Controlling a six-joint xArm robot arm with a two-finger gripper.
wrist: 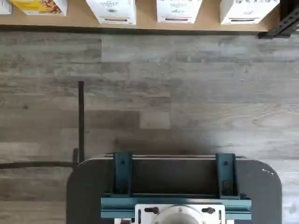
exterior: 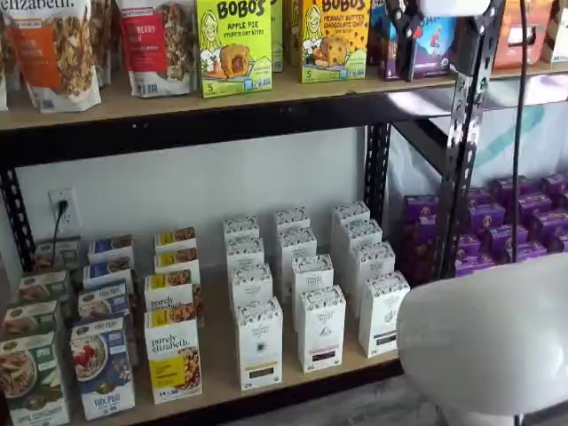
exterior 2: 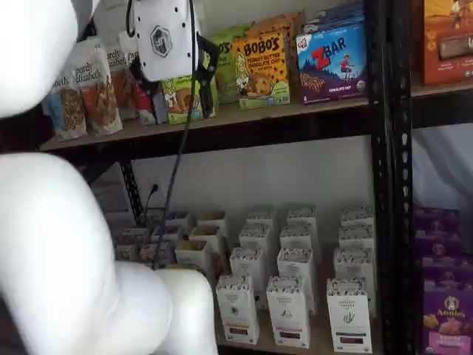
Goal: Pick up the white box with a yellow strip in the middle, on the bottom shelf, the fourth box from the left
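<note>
The white box (exterior: 259, 344) stands in the front row of the bottom shelf (exterior: 293, 387), just right of a yellow-panelled purely elizabeth box (exterior: 173, 359). In a shelf view it is the leftmost front white carton (exterior 2: 236, 307). The wrist view shows its lower part with a yellowish strip (wrist: 112, 11) on the wooden board (wrist: 145, 21). My gripper (exterior 2: 177, 111) hangs high in front of the upper shelf, far above the box, open with a plain gap between its black fingers (exterior 2: 209, 74). Both black fingers show near the top of a shelf view.
Two like white cartons (exterior: 321, 327) (exterior: 383, 312) stand right of the target, with more rows behind. Cereal boxes (exterior: 102, 368) fill the shelf's left. Bobo's boxes (exterior: 232, 44) and granola bags sit above. Purple boxes (exterior: 497, 226) lie past the black rack post (exterior: 461, 151). White arm links (exterior 2: 66, 251) block much.
</note>
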